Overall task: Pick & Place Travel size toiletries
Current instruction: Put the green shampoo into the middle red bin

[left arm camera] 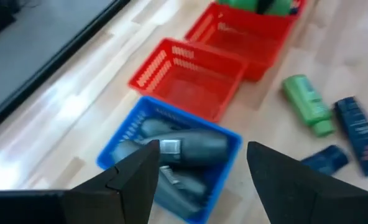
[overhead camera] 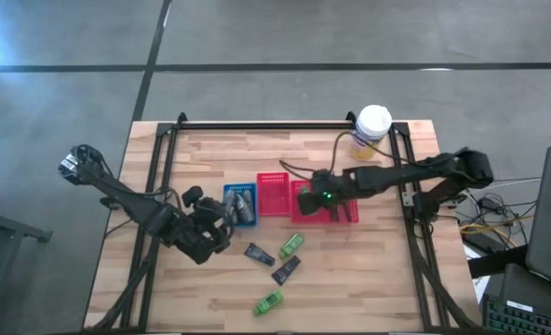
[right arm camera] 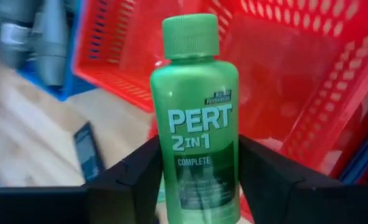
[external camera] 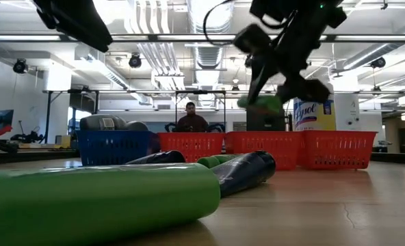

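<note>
- Wooden table [overhead camera: 369, 279] holds four mesh trays.
- Right gripper [overhead camera: 320, 198], above the red tray [overhead camera: 336, 212] at three o'clock, clasps a green bottle [right arm camera: 195, 118].
- Left gripper [overhead camera: 221, 221] hangs open, empty, beside the blue tray [overhead camera: 229, 194].

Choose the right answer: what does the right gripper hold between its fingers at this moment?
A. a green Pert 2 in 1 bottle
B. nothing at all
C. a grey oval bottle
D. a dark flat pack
A: in the right wrist view the green Pert 2 in 1 bottle stands between the two fingers of the right gripper, above a red mesh tray.
</note>
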Robot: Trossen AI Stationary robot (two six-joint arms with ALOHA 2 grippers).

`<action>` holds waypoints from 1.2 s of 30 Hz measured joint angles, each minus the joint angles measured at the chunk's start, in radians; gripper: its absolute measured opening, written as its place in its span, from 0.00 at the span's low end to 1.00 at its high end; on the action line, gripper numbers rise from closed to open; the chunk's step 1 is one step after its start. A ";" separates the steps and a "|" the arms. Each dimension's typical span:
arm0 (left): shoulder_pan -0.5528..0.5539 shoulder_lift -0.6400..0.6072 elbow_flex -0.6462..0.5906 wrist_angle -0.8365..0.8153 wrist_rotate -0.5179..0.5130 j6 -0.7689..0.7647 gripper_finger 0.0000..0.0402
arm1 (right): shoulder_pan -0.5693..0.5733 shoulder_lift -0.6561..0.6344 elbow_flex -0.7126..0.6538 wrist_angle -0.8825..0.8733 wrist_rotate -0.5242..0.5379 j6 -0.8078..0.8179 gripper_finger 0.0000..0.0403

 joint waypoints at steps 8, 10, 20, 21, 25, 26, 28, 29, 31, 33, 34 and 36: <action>0.083 -0.060 -0.032 -0.058 0.045 0.121 0.61 | -0.012 0.094 0.028 -0.003 0.048 0.120 0.62; 0.108 -0.086 -0.048 -0.055 0.071 0.162 0.61 | -0.011 0.089 0.040 -0.005 0.038 0.058 0.66; 0.118 -0.201 -0.122 0.006 0.083 0.324 0.61 | 0.145 0.112 0.240 -0.148 -0.184 -1.141 0.74; 0.118 -0.204 -0.127 0.004 0.083 0.312 0.61 | 0.159 0.135 0.260 -0.172 -0.176 -1.232 0.74; 0.118 -0.215 -0.129 0.006 0.083 0.279 0.61 | 0.174 0.250 0.360 -0.234 -0.137 -1.417 0.72; 0.118 -0.217 -0.129 0.008 0.083 0.276 0.61 | 0.173 0.285 0.386 -0.250 -0.140 -1.436 0.71; 0.118 -0.216 -0.129 0.008 0.082 0.269 0.61 | 0.173 0.352 0.442 -0.282 -0.143 -1.482 0.68; 0.118 -0.217 -0.129 0.008 0.081 0.268 0.61 | 0.173 0.382 0.467 -0.309 -0.144 -1.517 0.67; 0.118 -0.216 -0.129 0.008 0.081 0.262 0.61 | 0.174 0.440 0.515 -0.371 -0.144 -1.580 0.64; 0.118 -0.216 -0.129 0.008 0.080 0.248 0.61 | 0.180 0.495 0.546 -0.421 -0.143 -1.628 0.61; 0.118 -0.216 -0.129 0.008 0.080 0.241 0.61 | 0.184 0.516 0.557 -0.439 -0.144 -1.647 0.60; 0.118 -0.216 -0.129 0.008 0.080 0.224 0.61 | 0.191 0.544 0.570 -0.442 -0.145 -1.668 0.58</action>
